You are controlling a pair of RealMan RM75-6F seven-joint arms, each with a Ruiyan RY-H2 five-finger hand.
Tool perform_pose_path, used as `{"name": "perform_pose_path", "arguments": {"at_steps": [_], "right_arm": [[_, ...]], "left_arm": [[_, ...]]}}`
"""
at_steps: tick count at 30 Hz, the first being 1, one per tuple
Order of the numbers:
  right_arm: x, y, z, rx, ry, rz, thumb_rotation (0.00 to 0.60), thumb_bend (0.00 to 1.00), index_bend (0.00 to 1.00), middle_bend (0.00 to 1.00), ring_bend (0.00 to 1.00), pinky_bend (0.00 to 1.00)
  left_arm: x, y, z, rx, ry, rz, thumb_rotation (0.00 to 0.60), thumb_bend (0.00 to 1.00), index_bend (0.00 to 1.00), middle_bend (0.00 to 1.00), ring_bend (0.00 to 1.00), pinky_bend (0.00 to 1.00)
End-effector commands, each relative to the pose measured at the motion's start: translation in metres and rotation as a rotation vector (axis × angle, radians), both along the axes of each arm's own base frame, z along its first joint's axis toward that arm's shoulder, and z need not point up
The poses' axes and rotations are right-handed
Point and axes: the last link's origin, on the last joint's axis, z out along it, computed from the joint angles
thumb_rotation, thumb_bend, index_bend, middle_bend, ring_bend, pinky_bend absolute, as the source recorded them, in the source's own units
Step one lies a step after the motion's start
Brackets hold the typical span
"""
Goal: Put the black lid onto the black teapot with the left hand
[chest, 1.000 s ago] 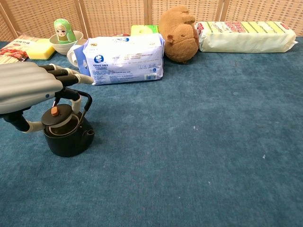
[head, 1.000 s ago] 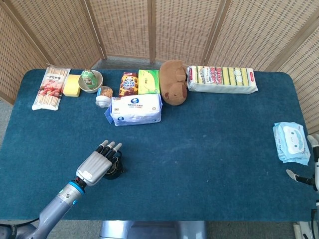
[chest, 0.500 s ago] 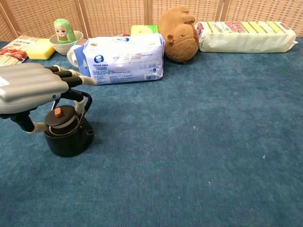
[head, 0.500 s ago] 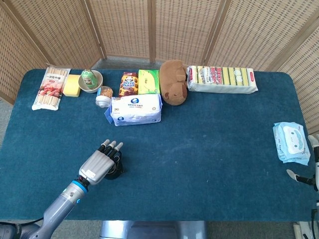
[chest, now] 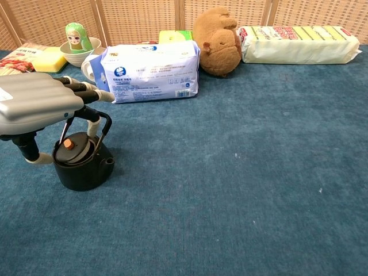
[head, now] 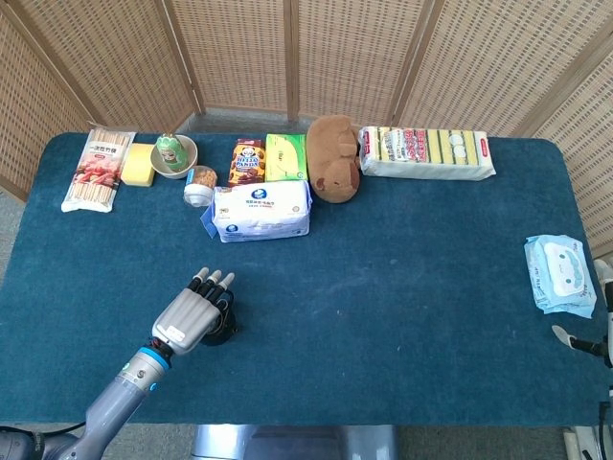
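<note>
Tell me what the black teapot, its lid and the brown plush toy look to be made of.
Black teapot: matte black, probably cast iron or glazed ceramic; dull sheen, thin wire handle. Black lid: same matte black, with an orange knob, possibly wood or plastic. Brown plush toy: soft fuzzy fabric, rounded stuffed shape.

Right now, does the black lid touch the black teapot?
Touching. In the chest view the black lid rests tilted in the mouth of the black teapot, no gap between them, under the left hand.

Black teapot [chest: 84, 168], orange-knobbed lid [chest: 72, 149], blue tablecloth [chest: 241, 172]
</note>
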Motion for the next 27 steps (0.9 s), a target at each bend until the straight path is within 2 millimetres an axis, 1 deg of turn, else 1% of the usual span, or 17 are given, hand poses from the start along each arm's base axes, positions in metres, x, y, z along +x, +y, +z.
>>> {"name": "perform_pose_path", "arguments": {"at_steps": [1, 5, 18, 19, 20, 24, 25, 27], "right_arm": [[0.0, 0.0, 0.0, 0.0, -0.001, 0.001, 0.6, 0.01, 0.04, 0.0, 0.0, 0.0], [0.001, 0.001, 0.001, -0.003, -0.003, 0.003, 0.6, 0.01, 0.04, 0.0, 0.0, 0.0], [0.003, 0.001, 0.001, 0.0, -0.01, 0.01, 0.6, 0.01, 0.05, 0.0, 0.0, 0.0], [0.003, 0.002, 0.001, 0.001, -0.01, 0.011, 0.6, 0.01, 0.05, 0.0, 0.0, 0.0], [0.003, 0.002, 0.001, 0.002, -0.01, 0.012, 0.6, 0.01, 0.05, 0.0, 0.0, 0.0], [0.005, 0.002, 0.001, 0.004, -0.011, 0.02, 0.6, 0.01, 0.05, 0.0, 0.0, 0.0], [0.006, 0.003, 0.001, 0.003, -0.012, 0.024, 0.6, 0.01, 0.05, 0.0, 0.0, 0.0], [0.007, 0.003, 0.001, 0.003, -0.012, 0.03, 0.6, 0.01, 0.05, 0.0, 0.0, 0.0]], "left_arm": [[0.002, 0.0, 0.0, 0.006, 0.009, 0.003, 0.6, 0.17, 0.37, 0.0, 0.0, 0.07], [0.006, 0.0, 0.002, 0.015, 0.004, 0.004, 0.6, 0.17, 0.37, 0.0, 0.0, 0.07], [0.019, -0.005, 0.024, 0.064, -0.094, -0.017, 0.6, 0.17, 0.36, 0.0, 0.0, 0.07], [0.02, -0.005, 0.026, 0.068, -0.107, -0.018, 0.6, 0.17, 0.34, 0.0, 0.0, 0.07], [0.021, -0.006, 0.029, 0.073, -0.125, -0.017, 0.6, 0.17, 0.3, 0.0, 0.0, 0.07], [0.018, -0.009, 0.046, 0.113, -0.189, -0.015, 0.6, 0.17, 0.02, 0.0, 0.0, 0.07], [0.015, -0.011, 0.053, 0.132, -0.214, -0.006, 0.6, 0.17, 0.0, 0.0, 0.0, 0.07], [0.009, -0.014, 0.062, 0.156, -0.245, 0.006, 0.6, 0.17, 0.0, 0.0, 0.0, 0.07]]}}
